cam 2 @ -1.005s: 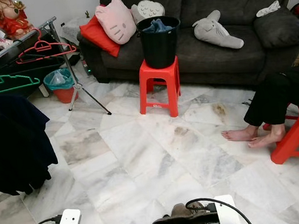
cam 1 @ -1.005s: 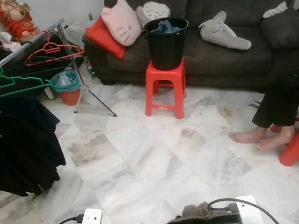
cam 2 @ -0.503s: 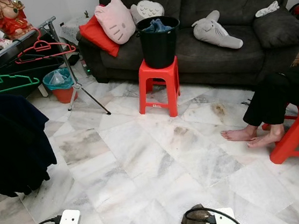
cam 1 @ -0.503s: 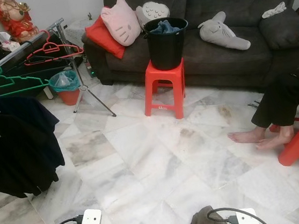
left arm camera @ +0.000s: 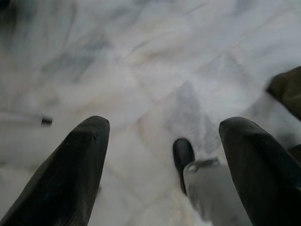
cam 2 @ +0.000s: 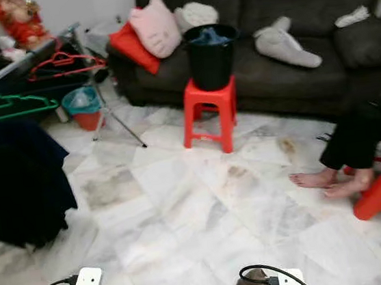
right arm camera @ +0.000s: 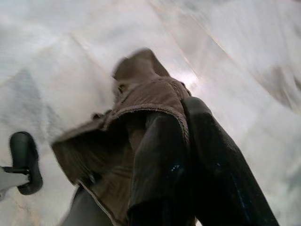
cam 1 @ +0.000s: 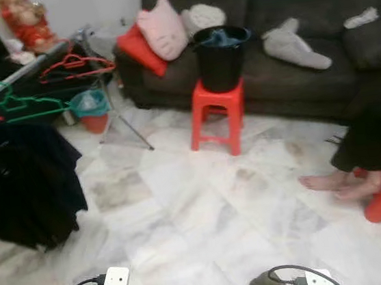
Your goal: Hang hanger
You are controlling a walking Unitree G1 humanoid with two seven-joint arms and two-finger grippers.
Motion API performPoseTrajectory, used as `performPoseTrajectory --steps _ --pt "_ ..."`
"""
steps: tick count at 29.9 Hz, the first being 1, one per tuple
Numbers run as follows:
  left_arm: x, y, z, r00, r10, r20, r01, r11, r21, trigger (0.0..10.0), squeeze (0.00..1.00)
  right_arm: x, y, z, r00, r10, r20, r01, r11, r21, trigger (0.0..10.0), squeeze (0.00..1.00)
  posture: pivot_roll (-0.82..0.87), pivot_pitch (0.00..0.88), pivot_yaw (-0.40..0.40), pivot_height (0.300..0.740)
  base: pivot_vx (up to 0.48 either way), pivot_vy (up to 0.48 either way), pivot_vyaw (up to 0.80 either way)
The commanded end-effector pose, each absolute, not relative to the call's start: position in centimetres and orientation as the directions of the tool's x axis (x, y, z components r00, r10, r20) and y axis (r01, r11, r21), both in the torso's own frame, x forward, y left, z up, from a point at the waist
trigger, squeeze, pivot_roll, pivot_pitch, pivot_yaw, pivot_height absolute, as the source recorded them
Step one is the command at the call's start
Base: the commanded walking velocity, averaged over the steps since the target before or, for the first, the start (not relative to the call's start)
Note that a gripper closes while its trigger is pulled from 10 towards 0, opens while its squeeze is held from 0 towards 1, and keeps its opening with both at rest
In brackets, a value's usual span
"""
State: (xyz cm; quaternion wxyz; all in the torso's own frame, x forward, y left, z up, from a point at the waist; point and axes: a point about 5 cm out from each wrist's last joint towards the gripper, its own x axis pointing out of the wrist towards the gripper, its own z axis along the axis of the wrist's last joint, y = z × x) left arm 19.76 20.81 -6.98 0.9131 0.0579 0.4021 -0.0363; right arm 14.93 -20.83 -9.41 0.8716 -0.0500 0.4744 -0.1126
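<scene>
Item: brown garment [right arm camera: 136,117] — soft, light, limp (likely to slump if pinched at one edge) | Held: right gripper [right arm camera: 188,155] clamped on its bunched fabric, low above marble floor [cam 1: 204,203] | left gripper [left arm camera: 162,155] spread, empty | Destination: clothes rail [cam 2: 10,70] with green hanger [cam 2: 10,104] — rigid, light; grip judged best at the shoulder bar.

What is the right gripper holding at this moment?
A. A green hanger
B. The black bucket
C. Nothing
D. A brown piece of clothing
D. In the right wrist view the right gripper has its fingers shut on the brown garment, which hangs over the marble floor; the green hanger is on the rail and the black bucket sits on the red stool.
</scene>
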Motion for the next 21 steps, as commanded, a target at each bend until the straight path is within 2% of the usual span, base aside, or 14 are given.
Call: performPoseTrajectory --steps 1,10,20,21 --pt "19.34 21.02 -7.2 0.659 -0.011 -0.752 0.111 0.99 0.083 10.0 0.0 15.46 -20.58 -9.2 0.551 -0.238 -0.8 0.16 0.971 -0.179 10.0 0.0 0.05 0.0 0.003 0.74 0.292 0.0 0.59" --pt "19.47 21.13 -7.12 0.66 -0.009 -0.751 0.109 0.991 0.084 10.0 0.0 15.61 -20.62 -9.11 0.561 -0.235 -0.793 0.145 0.972 -0.185 10.0 0.0 0.05 0.0 0.003 0.74 0.295 0.0 0.07" --pt "19.59 20.58 -7.18 0.658 -0.017 -0.753 0.117 0.99 0.079 10.0 0.0 15.45 -20.75 -9.14 0.559 -0.245 -0.792 0.158 0.969 -0.188 10.0 0.0 0.05 0.0 0.002 0.74 0.295 0.0 0.75" --pt "19.54 20.45 -7.23 0.656 -0.02 -0.754 0.119 0.99 0.078 10.0 0.0 15.37 -20.8 -9.17 0.555 -0.248 -0.794 0.171 0.968 -0.183 10.0 0.0 0.05 0.0 0.002 0.74 0.292 0.0 0.0"
